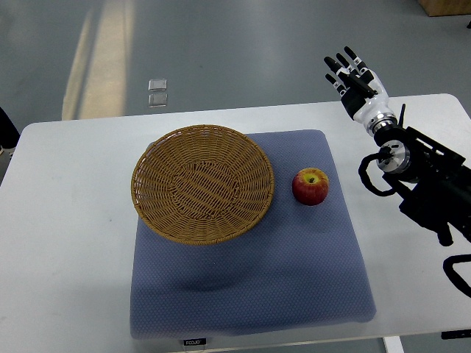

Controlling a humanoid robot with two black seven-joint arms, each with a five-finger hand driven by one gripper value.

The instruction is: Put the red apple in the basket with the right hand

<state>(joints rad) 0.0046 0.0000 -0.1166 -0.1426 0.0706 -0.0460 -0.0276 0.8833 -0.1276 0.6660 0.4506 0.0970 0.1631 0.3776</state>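
- White table [66,243] with round corners, filling most of the view.
- Blue-grey mat [294,279] spread on the table's middle, a small black label on its near edge.
- Grey floor [243,51] past the table's far edge, with a pale stripe running down it on the left.
- Two little clear squares [157,92] lying on the floor near the stripe.
- Corner of a brown box [447,7] at the top right.
- Something dark [7,129] poking in at the left edge, too little seen to tell what.
- Round woven basket [202,184] sitting on the left part of the mat, nothing inside.
- Red apple [310,187] on the mat, just right of the basket and not touching it, stem side up with a bit of yellow near the top.
- Right hand [355,79] up by the table's far right edge, well apart from the apple.
- Fingers [340,60] straight and spread, pointing away toward the floor, holding nothing.
- Black arm [430,184] coming in from the right edge, over the bare table beside the mat.
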